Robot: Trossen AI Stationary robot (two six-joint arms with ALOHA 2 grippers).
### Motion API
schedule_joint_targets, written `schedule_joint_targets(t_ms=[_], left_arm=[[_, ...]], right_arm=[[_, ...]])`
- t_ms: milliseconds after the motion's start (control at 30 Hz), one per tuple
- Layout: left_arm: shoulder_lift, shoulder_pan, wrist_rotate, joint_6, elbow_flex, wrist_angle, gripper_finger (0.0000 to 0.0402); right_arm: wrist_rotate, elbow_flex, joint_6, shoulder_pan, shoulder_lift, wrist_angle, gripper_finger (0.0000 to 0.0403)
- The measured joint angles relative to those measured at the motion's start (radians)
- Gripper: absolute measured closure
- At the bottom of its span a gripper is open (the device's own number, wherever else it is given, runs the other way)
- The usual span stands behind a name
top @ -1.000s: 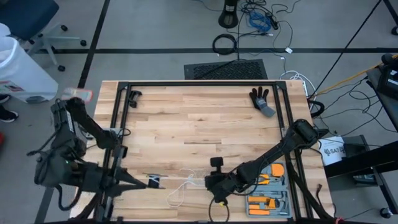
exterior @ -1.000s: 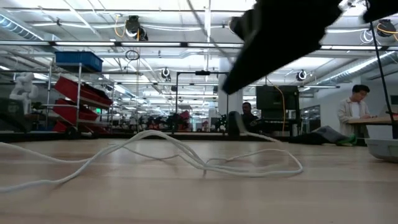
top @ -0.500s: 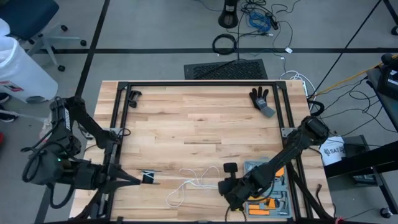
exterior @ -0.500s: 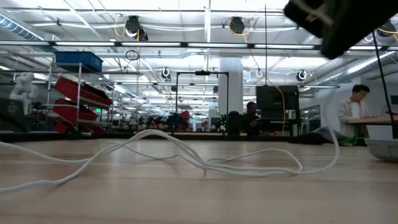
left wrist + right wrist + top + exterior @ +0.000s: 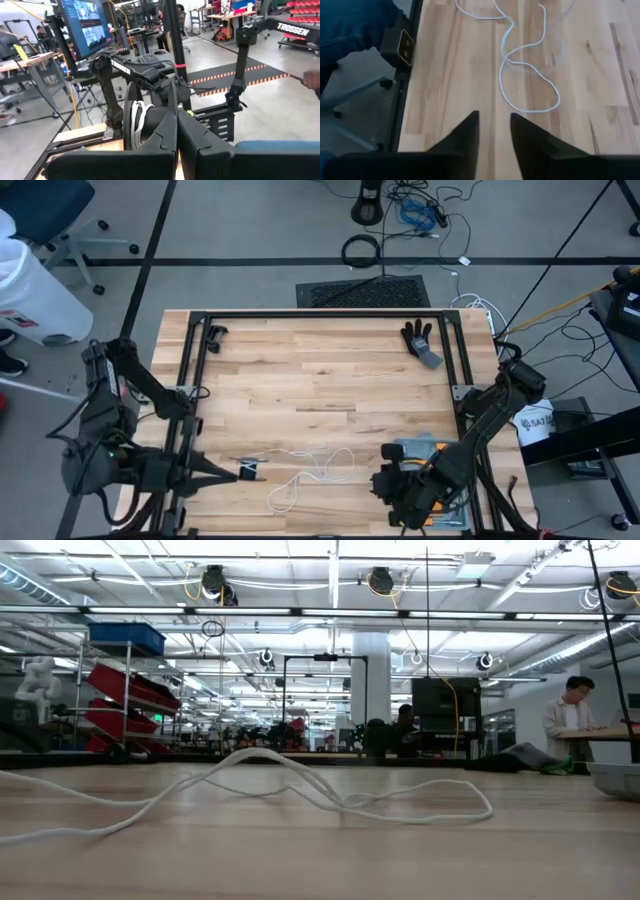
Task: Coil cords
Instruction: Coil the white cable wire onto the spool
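White cord (image 5: 315, 470): lies loose in loops on the wooden table (image 5: 320, 380), near the front edge, one end running to the black reel (image 5: 247, 471).
Left gripper (image 5: 236, 471): fingers pinched tight on the reel, at the front left.
Right gripper (image 5: 494, 131): fingers slightly apart, holding nothing, over the front right.
Tool tray (image 5: 412, 448): front right, mostly hidden under the right arm; contents cannot be told.
Black glove (image 5: 420, 340): far right corner.

We list a table (image 5: 320, 380) of pale, matt butcher-block wood with visible grain. On it we note a thin, smooth white cord (image 5: 310, 475); the frame (image 5: 195, 370) looks like black metal
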Motion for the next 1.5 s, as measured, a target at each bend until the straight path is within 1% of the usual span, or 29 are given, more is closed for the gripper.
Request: schedule_joint_targets(t_ms=[133,200,233,333,367,433,567,600,667,733,900,1000,1067,1133,1500], left_arm=[[0.015,0.0,0.0,-0.01,0.0,0.003,0.04],[0.027,0.004,0.0,-0.026,0.0,0.003,0.04],[0.034,0.009,0.0,-0.026,0.0,0.003,0.04],[0.059,0.022,0.0,-0.029,0.0,0.005,0.04],[0.069,0.029,0.0,-0.037,0.0,0.007,0.04],[0.089,0.044,0.001,-0.052,0.0,0.007,0.04],[0.131,0.064,0.002,-0.053,-0.001,0.013,0.04],[0.14,0.069,0.003,-0.053,-0.001,0.019,0.04],[0.159,0.078,0.004,-0.052,-0.001,0.042,0.04],[0.172,0.084,0.004,-0.052,-0.001,0.055,0.04],[0.207,0.093,0.008,-0.052,-0.001,0.066,0.04],[0.215,0.098,0.009,-0.052,-0.001,0.083,0.04],[0.215,0.099,0.009,-0.052,-0.001,0.097,0.04],[0.215,0.099,0.009,-0.052,-0.001,0.097,0.04],[0.215,0.098,0.01,-0.052,-0.001,0.105,0.04]], right_arm=[[0.003,-0.001,0.009,0.013,0.0,-0.028,0.0257],[0.04,0.0,-0.037,0.014,0.0,0.01,0.0247],[0.08,-0.001,-0.067,0.01,0.0,0.041,0.0245],[0.243,-0.001,-0.214,-0.011,0.0,0.226,0.0244],[0.28,-0.001,-0.278,-0.018,0.0,0.305,0.0245],[0.309,-0.001,-0.411,-0.033,0.0,0.466,0.0247],[0.31,0.0,-0.592,-0.059,0.018,0.715,0.0245],[0.308,0.0,-0.623,-0.068,0.031,0.756,0.0244],[0.256,0.0,-0.678,-0.084,0.062,0.81,0.0238],[0.231,0.0,-0.711,-0.104,0.094,0.853,0.0228],[0.222,0.0,-0.722,-0.157,0.153,0.932,0.0202],[0.113,0.0,-0.718,-0.19,0.185,0.985,0.0196],[0.078,0.0,-0.719,-0.204,0.207,1.027,0.0196],[0.076,0.0,-0.724,-0.211,0.229,1.052,0.0199],[0.083,-0.001,-0.698,-0.242,0.283,1.056,0.0209]])
